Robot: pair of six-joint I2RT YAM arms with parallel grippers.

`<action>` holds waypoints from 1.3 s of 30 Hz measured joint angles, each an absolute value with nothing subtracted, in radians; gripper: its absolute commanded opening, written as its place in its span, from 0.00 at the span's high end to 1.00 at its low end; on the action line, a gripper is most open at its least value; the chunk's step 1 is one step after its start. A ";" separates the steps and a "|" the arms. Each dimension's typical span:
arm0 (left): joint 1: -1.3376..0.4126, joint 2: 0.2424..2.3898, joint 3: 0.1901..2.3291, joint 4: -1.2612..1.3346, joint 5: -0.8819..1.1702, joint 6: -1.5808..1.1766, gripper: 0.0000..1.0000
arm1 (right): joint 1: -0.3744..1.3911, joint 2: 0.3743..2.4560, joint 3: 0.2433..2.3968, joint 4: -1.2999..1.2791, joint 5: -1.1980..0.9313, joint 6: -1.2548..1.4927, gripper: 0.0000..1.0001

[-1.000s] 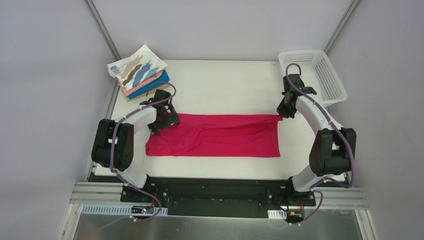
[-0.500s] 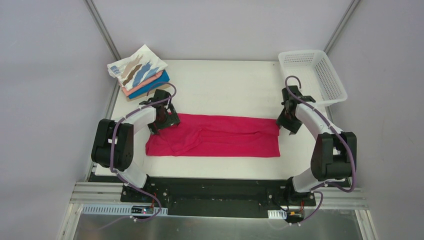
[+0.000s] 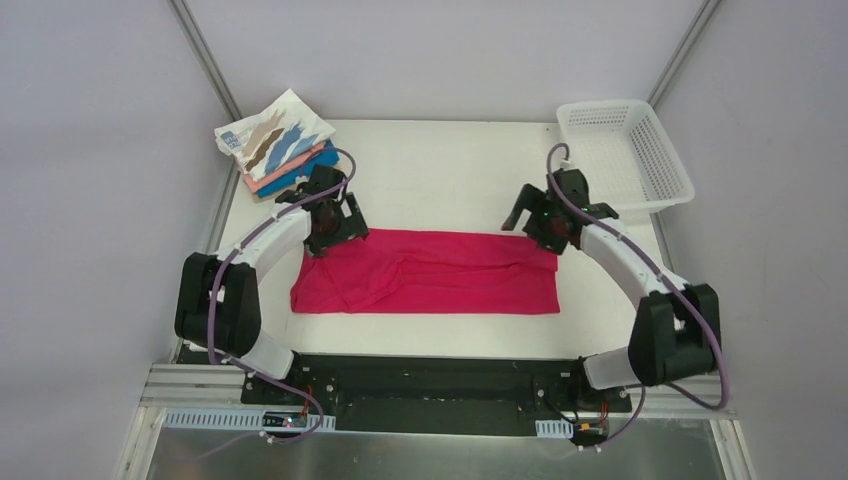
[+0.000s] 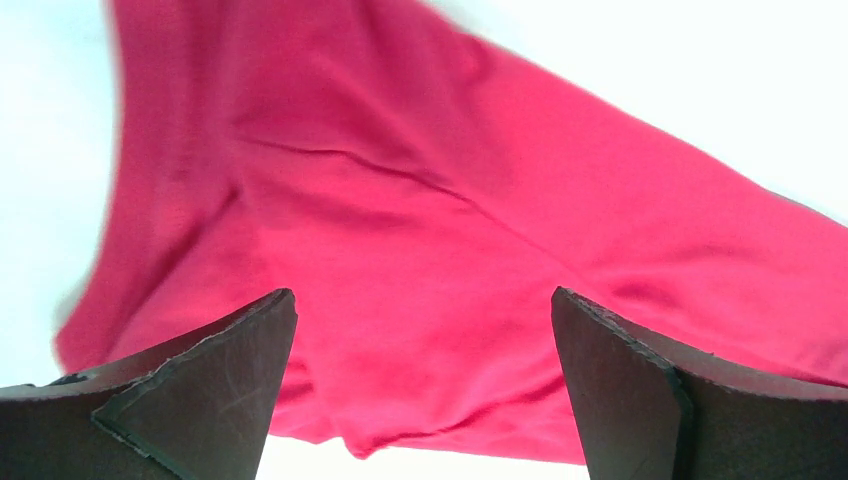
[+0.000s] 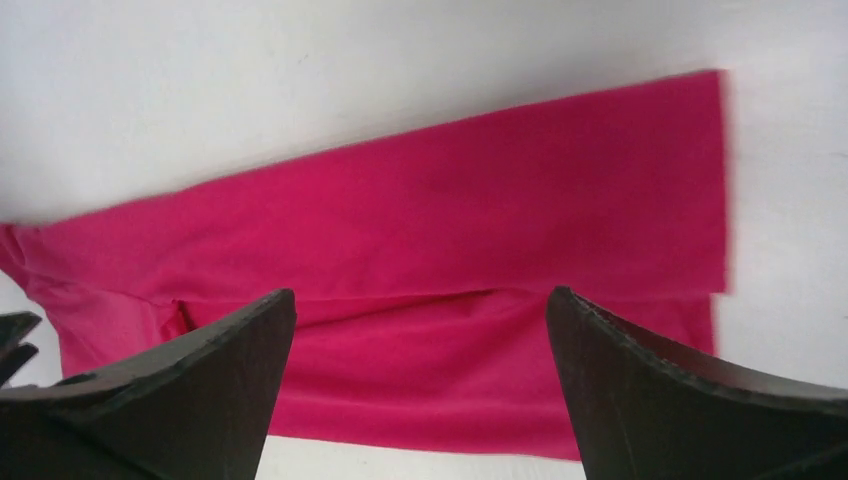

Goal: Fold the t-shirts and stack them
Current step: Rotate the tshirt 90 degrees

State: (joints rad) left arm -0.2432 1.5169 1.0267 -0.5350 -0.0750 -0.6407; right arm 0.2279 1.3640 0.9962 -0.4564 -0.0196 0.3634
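Both arms are up over the surface [image 3: 440,170], and the crimson-pink t-shirt [image 3: 425,272] lies flat across its middle, folded into a long band running left to right. The right end is cut square and clean, while the left end is rumpled, with creases fanning out.

The left end effector [image 3: 335,225] hangs over the shirt's far-left corner. In the left wrist view it [image 4: 423,300] is spread wide, with nothing but crimson cloth [image 4: 450,200] showing through the gap and nothing pinched. It holds nothing.

On the other side, the right end effector [image 3: 535,218] is above the far-right corner of the shirt. The right wrist view shows it [image 5: 420,300] open just as wide and also gripping nothing. The shirt [image 5: 450,220] is stretched out below, and a lengthwise fold edge shows where one layer lies on top of another. White surface shows bare beyond the shirt's long edge.

In the far-left corner sits the stack of folded t-shirts [image 3: 280,145]. The white one with tan and blue streaks is on top, and salmon, blue and tan edges peek out beneath it. The stack lies well apart from the crimson shirt, just beyond the left arm's wrist.

In the far-right corner is the white mesh basket [image 3: 655,165], behind the right arm.
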 measured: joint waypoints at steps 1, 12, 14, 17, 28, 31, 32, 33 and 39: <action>-0.257 1.523 1.041 -0.530 -0.061 -0.642 0.01 | 0.250 1.402 0.996 -0.424 -0.050 0.364 0.00; -0.300 1.863 1.252 -0.492 0.047 -0.669 0.01 | 0.310 1.566 0.882 -0.279 -0.149 0.391 0.01; -0.300 1.941 1.363 -0.513 0.060 -0.665 0.01 | 0.319 1.516 0.828 -0.264 -0.149 0.392 0.01; -0.308 2.117 1.624 -0.514 0.101 -0.635 0.01 | 0.372 1.402 0.723 -0.272 -0.159 0.391 0.01; -0.454 2.806 2.580 -0.150 0.340 -0.740 0.01 | 0.725 1.468 0.757 -0.274 -0.368 0.360 0.00; -0.481 2.833 2.564 0.001 0.312 -0.820 0.01 | 0.809 1.599 0.889 -0.278 -0.373 0.350 0.00; -0.484 2.839 2.563 0.030 0.295 -0.832 0.01 | 0.825 1.622 0.915 -0.277 -0.368 0.347 0.01; -0.485 2.842 2.563 0.047 0.277 -0.838 0.01 | 0.842 1.644 0.942 -0.281 -0.359 0.347 0.00; -0.464 2.837 2.553 0.078 0.179 -0.777 0.01 | 0.868 1.660 0.984 -0.304 -0.257 0.367 0.00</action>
State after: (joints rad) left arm -0.4637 2.8368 2.5530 0.0784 0.1795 -0.7769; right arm 0.8680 1.6596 0.9844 -0.3038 -0.2569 0.3672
